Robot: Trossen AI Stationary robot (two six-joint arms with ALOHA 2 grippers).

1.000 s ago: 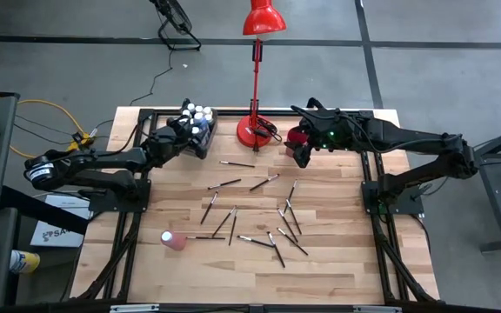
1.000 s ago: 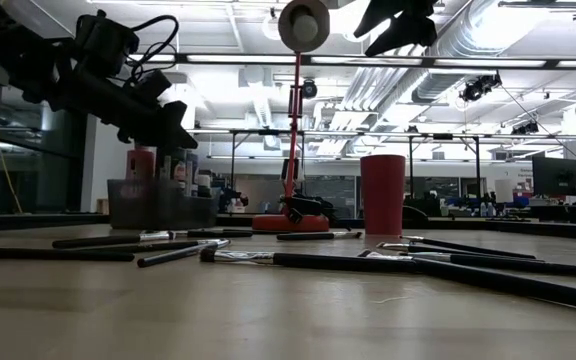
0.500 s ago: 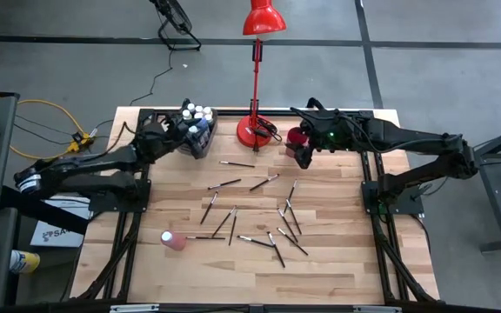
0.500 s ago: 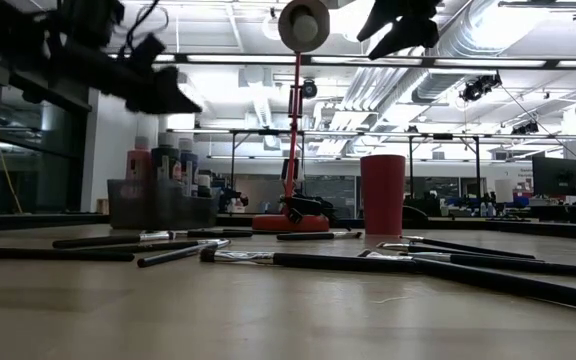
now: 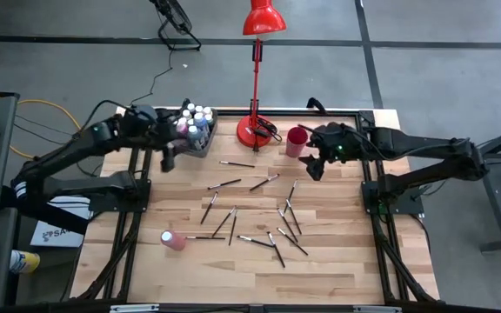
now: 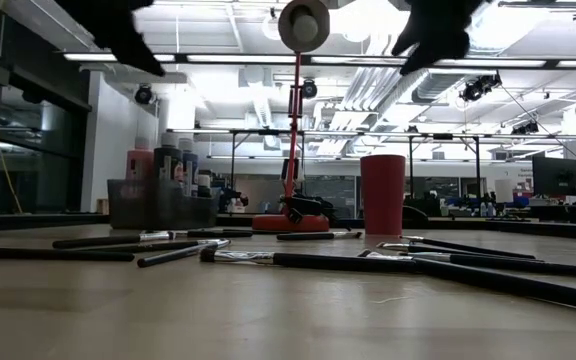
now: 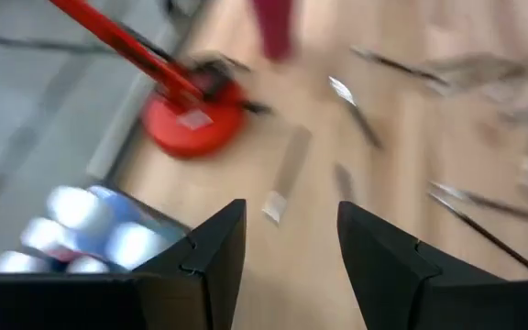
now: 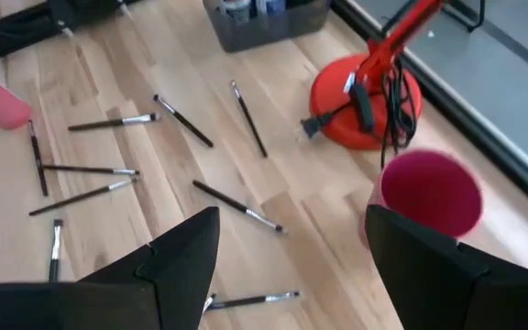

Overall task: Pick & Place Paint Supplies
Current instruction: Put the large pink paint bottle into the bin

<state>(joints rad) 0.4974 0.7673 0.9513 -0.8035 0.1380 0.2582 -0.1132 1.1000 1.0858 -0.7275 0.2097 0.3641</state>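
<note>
Several thin dark-handled paintbrushes (image 5: 263,183) lie scattered flat on the middle of the wooden table (image 5: 337,278). A pink white-capped paint bottle (image 5: 173,241) stands upright near the front left. More white-capped bottles (image 5: 195,116) stand in the translucent grey bin (image 5: 202,139) at the far left. My left gripper (image 5: 166,159) hangs open in the air just left of the bin, holding nothing (image 7: 291,215). My right gripper (image 5: 315,169) hangs open and empty (image 8: 291,220) just right of the dark red cup (image 5: 297,139).
A red desk lamp stands with its round base (image 5: 255,130) at the far middle, between bin and cup, its pole rising over the table. Black frame rails (image 5: 368,187) run along the table's left and right sides. The near part of the table holds no brushes.
My left gripper has risen from just above the bin, drawn back toward the table's left and near edges, and tipped up toward level, staying open. My right gripper has shifted a little toward the near and right edges, away from the cup. The brushes and bottles have not moved.
</note>
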